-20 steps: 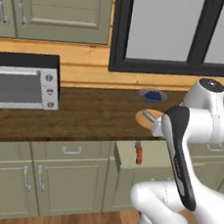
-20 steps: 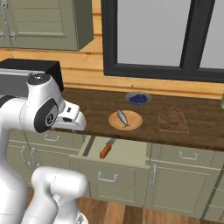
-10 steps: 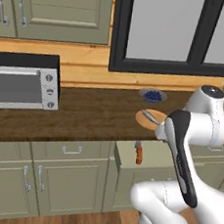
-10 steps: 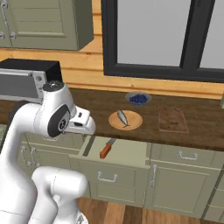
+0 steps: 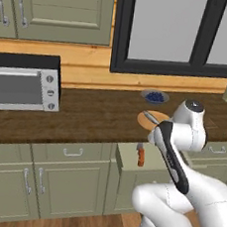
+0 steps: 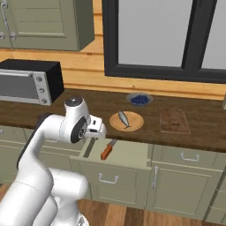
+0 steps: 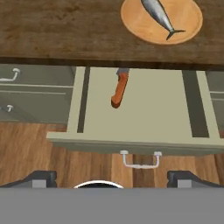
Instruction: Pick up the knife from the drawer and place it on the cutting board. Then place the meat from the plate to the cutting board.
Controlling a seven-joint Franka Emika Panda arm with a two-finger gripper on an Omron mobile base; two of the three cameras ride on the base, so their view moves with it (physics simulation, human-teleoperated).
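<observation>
Gripper (image 7: 109,178): jaws wide, holding nothing, hanging over the drawer front; arm has swung toward frame centre since earlier.
Knife (image 7: 118,89): in open drawer (image 7: 144,116), upper middle (blade partly under counter).
Fish (image 7: 158,15): on plate (image 7: 190,22), top.
Cutting board (image 6: 173,119): right, bare.
Blueberry bowl (image 6: 139,99): behind plate.

Even, bright rendered light; soft shadows; slightly coarse.

Olive-green panelled cabinets (image 6: 185,187) stand under a dark wooden countertop (image 6: 203,132). A black-framed window (image 6: 163,39) sits above, over a reddish wooden plank floor (image 7: 26,148)
</observation>
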